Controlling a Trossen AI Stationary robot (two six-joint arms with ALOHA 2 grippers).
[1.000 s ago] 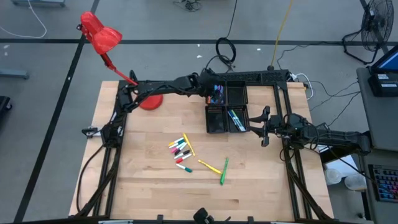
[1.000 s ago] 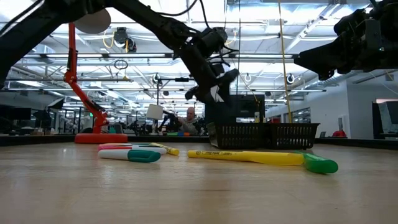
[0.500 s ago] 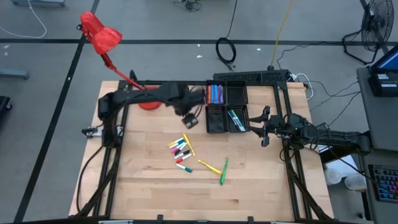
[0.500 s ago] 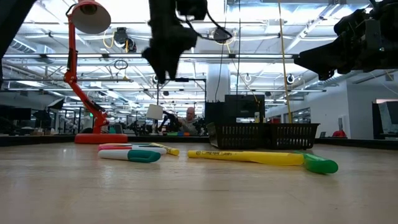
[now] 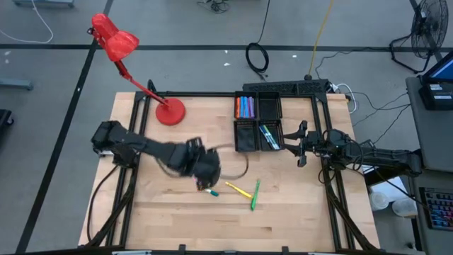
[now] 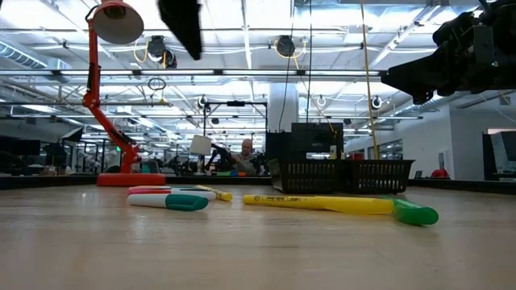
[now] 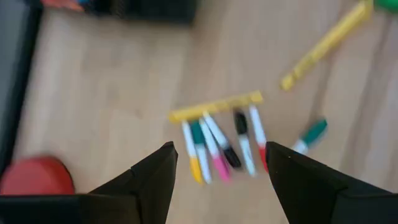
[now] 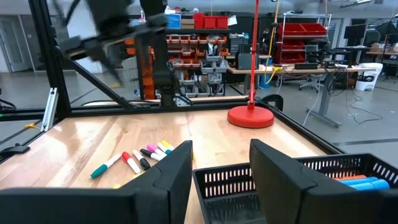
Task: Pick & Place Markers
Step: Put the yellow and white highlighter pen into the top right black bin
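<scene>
left gripper: hovers above the cluster of markers near the middle of the table, fingers spread apart with nothing between them; in the high view the arm reaches in from the left edge and its wrist covers most of the cluster.
right gripper: waits at the right side of the table, just right of the tray, fingers apart and empty.
markers on the table: a small bunch lies side by side on the wood, white bodies with yellow, green, pink, black and red caps, a yellow one laid across their far ends; a teal-capped one lies just right of the bunch.
yellow marker: lies alone right of the bunch, slanted.
green marker: just right of the yellow one, its near end close to it.
markers in the tray: a row of orange, pink and blue ones fills the far left compartment; a few teal ones lie in the near right compartment.
tray: black, four compartments, at the far right of the table.
lamp: red desk lamp, base on the far left part of the table.
</scene>
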